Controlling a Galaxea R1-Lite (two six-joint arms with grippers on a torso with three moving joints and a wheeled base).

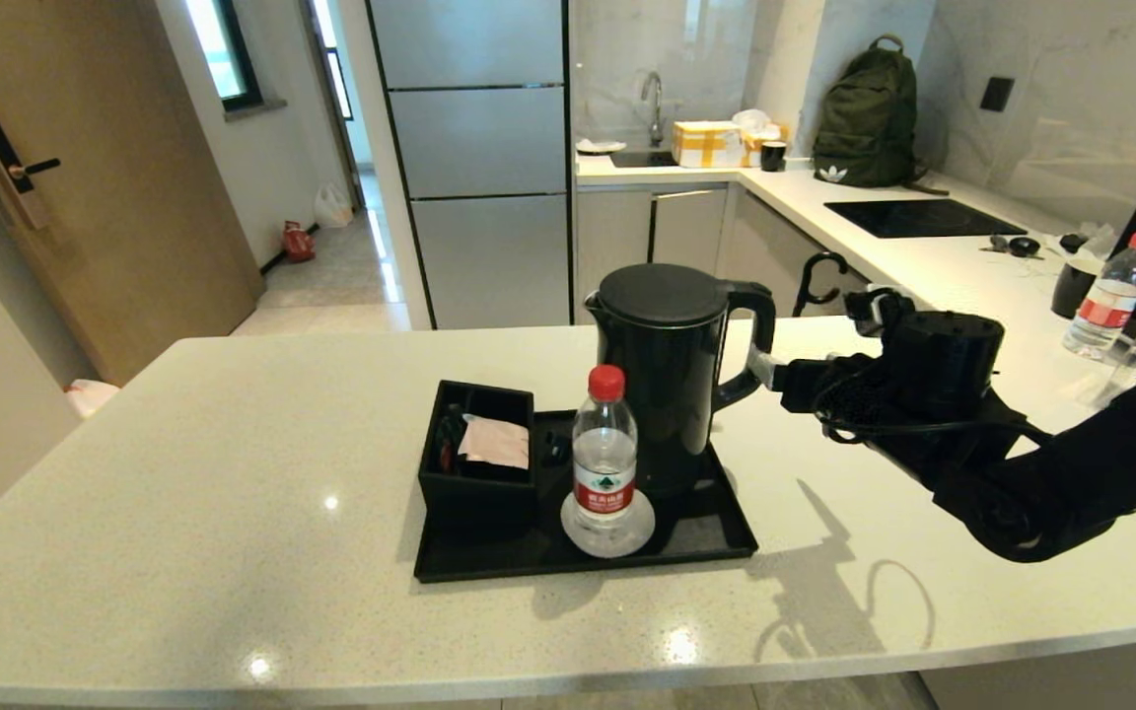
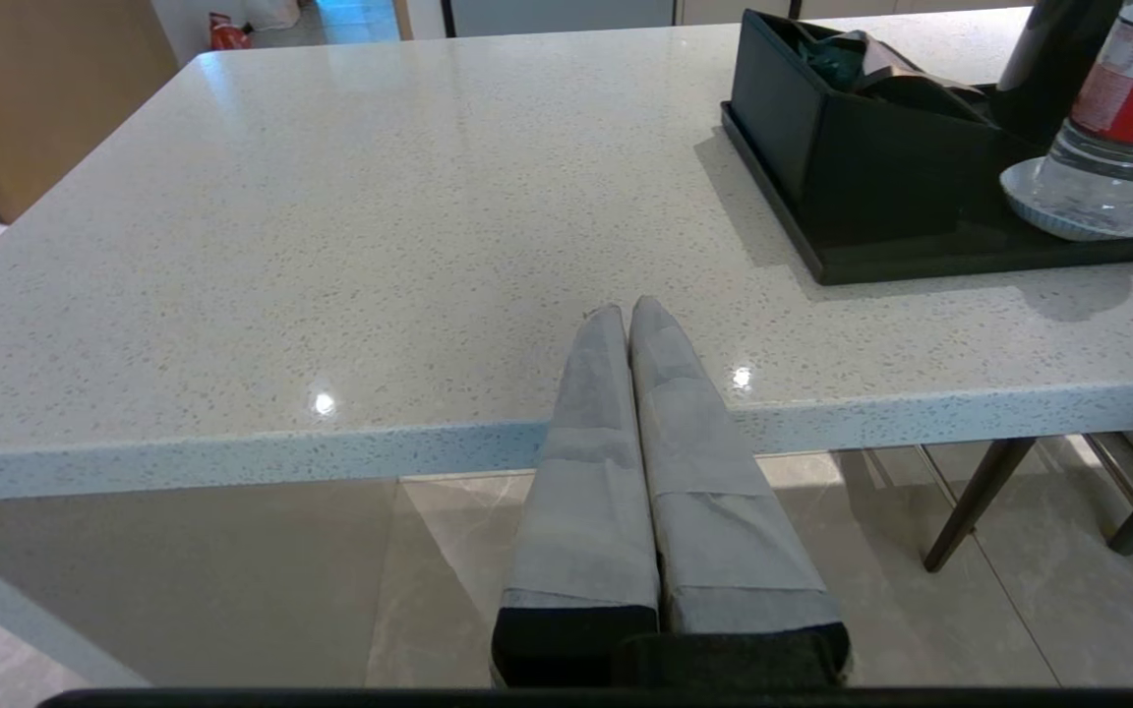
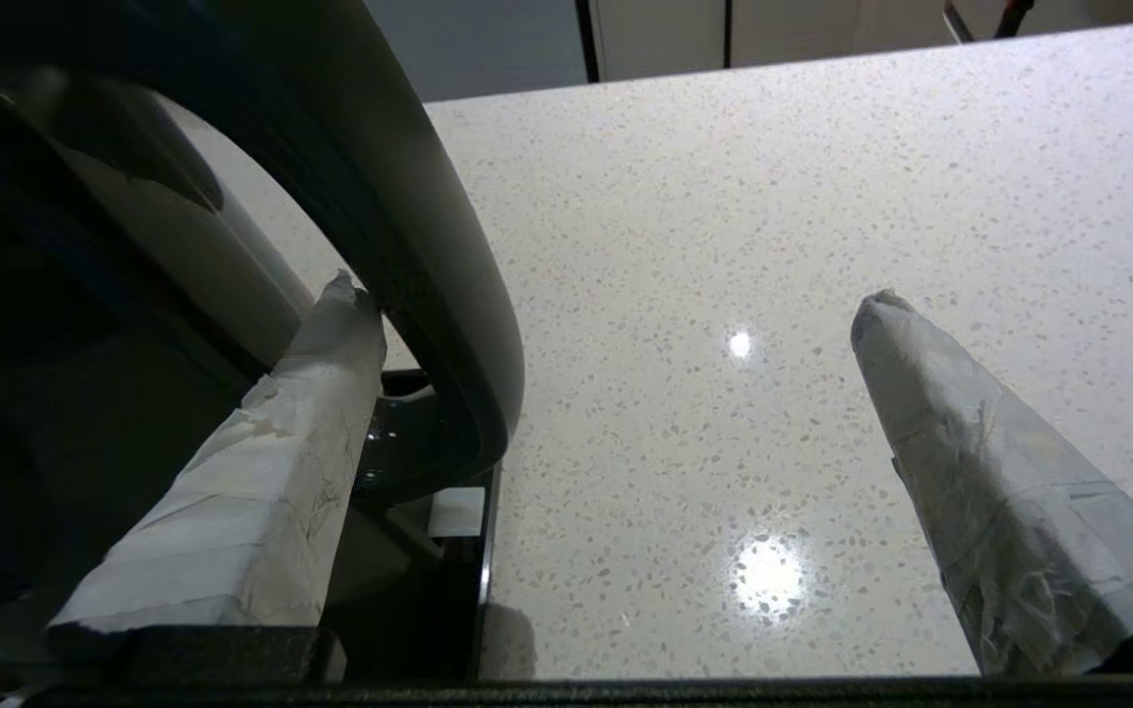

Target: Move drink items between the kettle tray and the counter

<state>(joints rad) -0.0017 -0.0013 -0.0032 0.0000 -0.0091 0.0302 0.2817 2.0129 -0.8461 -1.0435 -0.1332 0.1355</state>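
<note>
The black kettle (image 1: pixel 667 375) stands on its base at the back of the black kettle tray (image 1: pixel 706 537). In front of it the red-capped water bottle (image 1: pixel 604 449) stands upright on the white coaster (image 1: pixel 639 537). The sachet box (image 1: pixel 474 473) fills the tray's left end. My right gripper (image 1: pixel 760 370) is open at the kettle's loop handle (image 3: pixel 439 256). One of its fingers (image 3: pixel 330 393) is inside the loop beside the kettle body; the other (image 3: pixel 970 462) is out over the counter (image 1: pixel 233 473). My left gripper (image 2: pixel 626 310) is shut and empty at the counter's front edge, left of the tray (image 2: pixel 921 265).
On the rear right counter stand a second water bottle (image 1: pixel 1110 296) and a black cup (image 1: pixel 1071 286). Further back are a hob (image 1: pixel 923 217) and a green backpack (image 1: pixel 869 118). Chair legs (image 2: pixel 980 501) show under the counter. Bare counter lies left, right and in front of the tray.
</note>
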